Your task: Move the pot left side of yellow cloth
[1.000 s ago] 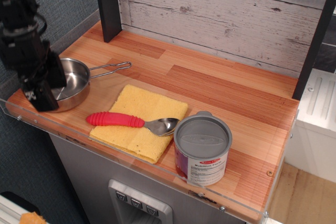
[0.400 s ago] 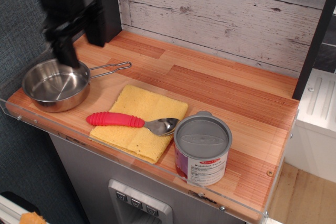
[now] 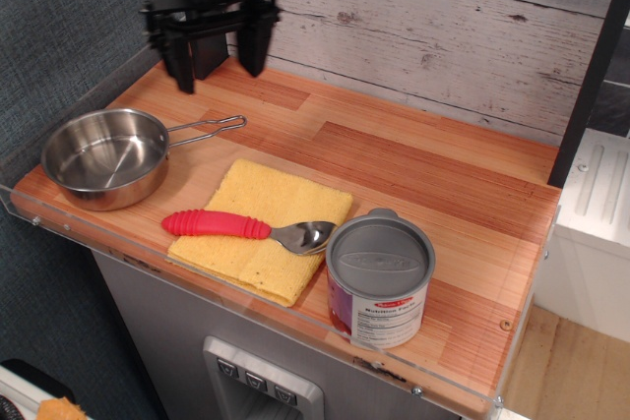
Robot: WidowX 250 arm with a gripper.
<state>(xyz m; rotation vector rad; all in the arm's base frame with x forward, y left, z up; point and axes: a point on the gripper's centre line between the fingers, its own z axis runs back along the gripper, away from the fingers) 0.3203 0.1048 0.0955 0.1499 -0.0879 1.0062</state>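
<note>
The pot (image 3: 103, 157), a shallow shiny steel pan with a wire loop handle pointing right, sits on the wooden counter at the front left. The yellow cloth (image 3: 258, 228) lies flat to its right, apart from it. My gripper (image 3: 217, 58) hangs open and empty above the back left of the counter, well behind and above the pot, its two black fingers (image 3: 181, 58) spread wide.
A red-handled spoon (image 3: 241, 228) lies across the cloth. A grey-lidded labelled tin can (image 3: 379, 277) stands at the front, right of the cloth. A dark post (image 3: 202, 31) and a plank wall bound the back. A clear acrylic lip (image 3: 118, 248) edges the counter front.
My gripper has let go of the pot's left rim, risen and moved back and to the right. The pot stays at the front left.
</note>
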